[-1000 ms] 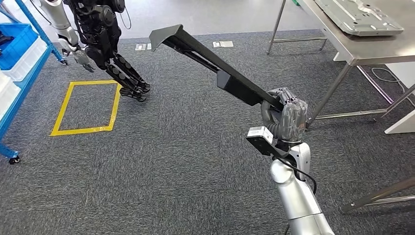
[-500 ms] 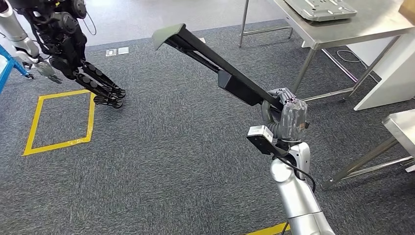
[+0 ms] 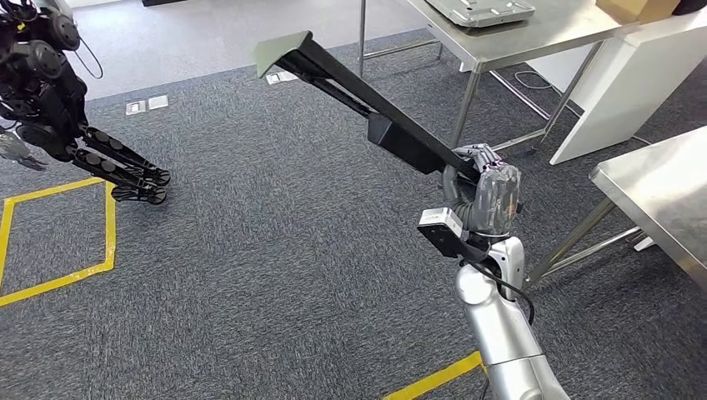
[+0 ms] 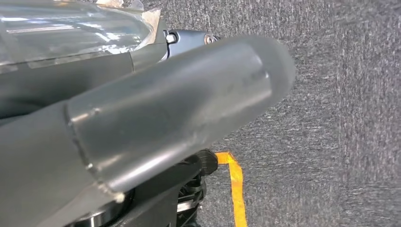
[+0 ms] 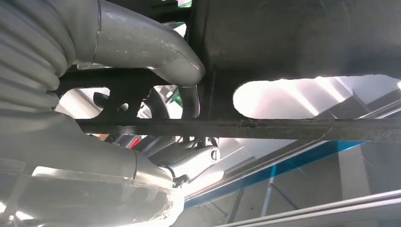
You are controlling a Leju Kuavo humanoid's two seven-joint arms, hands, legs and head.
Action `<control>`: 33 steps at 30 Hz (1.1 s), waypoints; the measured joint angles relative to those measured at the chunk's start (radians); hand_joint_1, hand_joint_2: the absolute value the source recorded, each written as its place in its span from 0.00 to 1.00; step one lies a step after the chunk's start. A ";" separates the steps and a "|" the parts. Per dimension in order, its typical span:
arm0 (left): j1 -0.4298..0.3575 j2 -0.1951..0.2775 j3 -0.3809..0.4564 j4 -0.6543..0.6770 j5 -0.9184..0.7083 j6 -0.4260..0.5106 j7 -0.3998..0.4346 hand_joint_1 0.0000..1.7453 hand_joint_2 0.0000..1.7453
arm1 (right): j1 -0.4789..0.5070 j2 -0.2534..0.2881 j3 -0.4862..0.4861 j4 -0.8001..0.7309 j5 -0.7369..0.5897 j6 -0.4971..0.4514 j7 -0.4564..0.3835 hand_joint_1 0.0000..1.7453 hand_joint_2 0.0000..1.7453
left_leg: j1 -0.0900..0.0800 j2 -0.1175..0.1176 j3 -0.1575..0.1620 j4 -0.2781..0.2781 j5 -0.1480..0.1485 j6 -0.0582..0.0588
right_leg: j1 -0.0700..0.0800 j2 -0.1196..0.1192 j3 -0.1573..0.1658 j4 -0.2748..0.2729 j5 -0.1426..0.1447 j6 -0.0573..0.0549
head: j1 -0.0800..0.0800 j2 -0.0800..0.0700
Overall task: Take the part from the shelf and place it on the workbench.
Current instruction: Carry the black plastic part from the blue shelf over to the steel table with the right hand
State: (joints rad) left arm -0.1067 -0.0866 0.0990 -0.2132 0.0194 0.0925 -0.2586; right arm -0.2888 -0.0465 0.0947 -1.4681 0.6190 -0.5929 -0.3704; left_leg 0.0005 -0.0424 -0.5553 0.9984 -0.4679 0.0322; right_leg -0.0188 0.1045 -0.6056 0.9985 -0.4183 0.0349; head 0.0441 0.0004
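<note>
Black part (image 3: pixel 367 104) juts far from the right hand (image 3: pixel 483 196), fingers wrapped round its end; swing it slowly past table (image 3: pixel 667 192) legs. Left hand's (image 4: pixel 156 109) fingers: open.

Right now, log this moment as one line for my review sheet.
phase: carrying | right hand: grips long black part, raised over carpet | steel workbench: ahead right, part not yet placed | left hand: open
</note>
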 joint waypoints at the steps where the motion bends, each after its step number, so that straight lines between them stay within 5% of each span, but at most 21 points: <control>1: 0.001 0.001 0.002 0.000 0.000 -0.010 -0.008 0.00 0.00 | -0.001 0.000 0.001 0.001 0.000 0.000 0.000 1.00 1.00 | 0.001 0.009 0.002 -0.007 0.006 0.005 | 0.000 -0.005 -0.007 0.006 -0.004 0.003 | 0.000 0.000; 3: 0.004 0.005 0.006 0.000 0.001 -0.025 -0.022 0.00 0.00 | -0.006 0.000 0.003 0.002 -0.001 0.000 0.000 1.00 1.00 | 0.004 0.030 0.003 -0.020 0.017 0.015 | 0.004 -0.044 -0.046 0.078 -0.041 -0.001 | 0.003 0.000; 5: 0.011 0.009 0.009 0.000 0.002 -0.030 -0.028 0.00 0.00 | -0.011 0.002 0.004 0.005 -0.003 0.000 0.002 1.00 1.00 | 0.001 0.052 0.000 -0.022 0.019 0.019 | 0.004 -0.084 -0.111 0.218 -0.102 -0.008 | 0.006 0.000; 7: 0.017 0.011 0.010 0.000 0.002 -0.032 -0.030 0.00 0.00 | -0.011 0.003 0.004 0.008 -0.003 0.000 0.004 1.00 1.00 | 0.000 0.073 -0.002 -0.022 0.019 0.019 | 0.002 -0.094 -0.143 0.297 -0.126 0.000 | 0.006 0.000; 8: 0.018 0.011 0.011 0.000 0.002 -0.032 -0.031 0.00 0.00 | -0.011 0.003 0.004 0.009 -0.003 0.000 0.005 1.00 1.00 | 0.000 0.084 -0.003 -0.021 0.018 0.018 | 0.001 -0.098 -0.129 0.278 -0.116 0.008 | 0.006 0.000; 10: 0.019 0.012 0.013 0.000 0.002 -0.032 -0.031 0.00 0.00 | -0.012 0.003 0.004 0.010 -0.003 0.000 0.007 1.00 1.00 | -0.001 0.101 -0.001 -0.018 0.015 0.013 | -0.001 -0.127 -0.048 0.132 -0.069 0.024 | 0.006 0.000; 13: 0.018 0.013 0.015 0.000 0.002 -0.023 -0.026 0.00 0.00 | -0.011 0.004 0.004 0.010 -0.003 -0.001 0.010 1.00 1.00 | -0.009 0.122 0.000 -0.010 0.007 -0.002 | 0.003 -0.162 0.025 0.001 -0.034 0.013 | 0.006 0.000; 15: 0.013 0.010 0.017 0.000 0.002 0.000 -0.010 0.00 0.00 | -0.009 0.003 0.003 0.011 -0.005 -0.002 0.010 1.00 1.00 | -0.008 0.135 0.000 -0.009 0.006 -0.011 | 0.005 -0.141 0.022 0.002 -0.029 0.000 | 0.006 0.000; 17: 0.006 0.006 0.017 0.000 0.001 0.020 0.005 0.00 0.00 | -0.008 0.003 0.002 0.011 -0.008 -0.003 0.007 1.00 1.00 | -0.002 0.114 -0.008 0.013 -0.013 -0.022 | 0.001 -0.124 0.020 -0.001 -0.024 -0.010 | 0.004 0.000; 20: 0.003 0.000 0.017 0.000 -0.001 0.028 0.012 0.00 0.00 | -0.009 0.005 0.001 0.016 -0.011 -0.004 0.002 1.00 1.00 | 0.004 0.053 -0.085 0.186 -0.109 -0.034 | 0.000 -0.098 0.019 -0.002 -0.020 -0.023 | 0.002 0.000; 22: 0.005 -0.002 0.017 0.000 -0.001 0.029 0.014 0.00 0.00 | -0.008 0.008 0.001 0.021 -0.012 -0.004 0.002 1.00 1.00 | 0.004 0.045 -0.139 0.290 -0.140 -0.033 | 0.004 -0.077 0.018 -0.002 -0.018 -0.026 | 0.001 0.000; 24: 0.005 -0.002 0.017 0.000 -0.001 0.029 0.014 0.00 0.00 | -0.007 0.008 0.001 0.025 -0.013 -0.004 0.001 1.00 1.00 | 0.003 0.039 -0.124 0.245 -0.094 -0.023 | 0.008 -0.055 0.019 -0.002 -0.017 -0.028 | 0.001 0.000; 27: 0.004 0.001 0.018 0.000 -0.001 0.029 0.008 0.00 0.00 | -0.009 0.008 0.001 0.026 -0.014 -0.004 -0.002 1.00 1.00 | 0.000 -0.006 -0.028 0.045 -0.003 -0.002 | 0.010 -0.026 0.019 -0.001 -0.015 -0.025 | 0.002 0.000; 29: 0.005 0.003 0.018 0.000 -0.001 0.021 0.001 0.00 0.00 | -0.010 0.009 0.002 0.027 -0.015 -0.005 -0.003 1.00 1.00 | -0.005 -0.019 -0.008 0.002 0.003 0.004 | 0.007 -0.011 0.014 -0.001 -0.011 -0.018 | 0.001 0.000; 31: 0.006 0.005 0.018 0.000 -0.002 -0.001 -0.016 0.00 0.00 | -0.010 0.008 0.002 0.028 -0.016 -0.007 -0.002 1.00 1.00 | -0.006 -0.002 -0.005 -0.009 0.010 0.009 | 0.005 -0.005 0.007 -0.001 -0.008 -0.010 | 0.000 0.000; 33: 0.009 0.009 0.018 0.000 -0.003 -0.020 -0.032 0.00 0.00 | -0.011 0.006 0.003 0.027 -0.016 -0.010 -0.001 1.00 1.00 | -0.001 0.018 0.001 -0.025 0.020 0.017 | 0.007 -0.039 -0.018 0.040 -0.031 -0.009 | 0.002 0.000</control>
State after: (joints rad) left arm -0.0981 -0.0773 0.1169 -0.2128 0.0159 0.0725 -0.2901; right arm -0.3002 -0.0403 0.0975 -1.4412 0.6027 -0.6025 -0.3717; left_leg -0.0008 -0.0242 -0.5540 0.9735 -0.4474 0.0493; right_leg -0.0118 0.0655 -0.6232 1.0383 -0.4496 0.0257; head 0.0463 0.0004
